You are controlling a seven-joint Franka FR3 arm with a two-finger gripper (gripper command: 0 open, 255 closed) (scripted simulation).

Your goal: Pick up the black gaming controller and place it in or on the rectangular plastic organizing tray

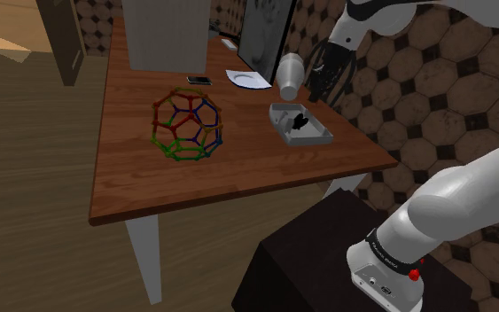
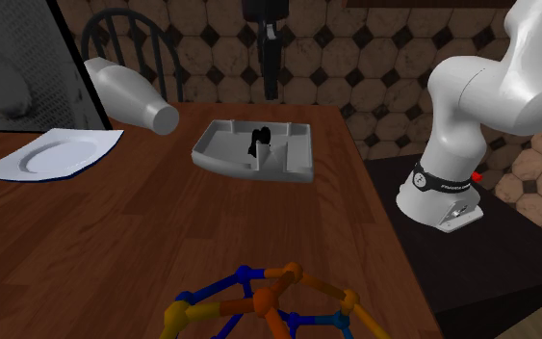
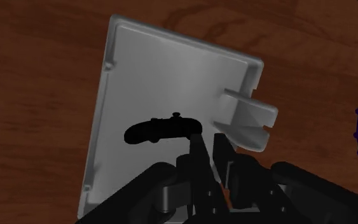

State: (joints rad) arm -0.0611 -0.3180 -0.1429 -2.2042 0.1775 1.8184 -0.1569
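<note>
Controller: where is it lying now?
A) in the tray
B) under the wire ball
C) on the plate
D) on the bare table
A: the controller lies on the floor of the tray, walls around it.

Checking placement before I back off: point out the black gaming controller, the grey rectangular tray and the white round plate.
Black gaming controller [image 3: 161, 130]: wrist view, middle of its body.
Grey rectangular tray [image 3: 165, 70]: wrist view, bare inner floor.
White round plate [image 2: 55, 154]: second exterior view, its centre.
</note>
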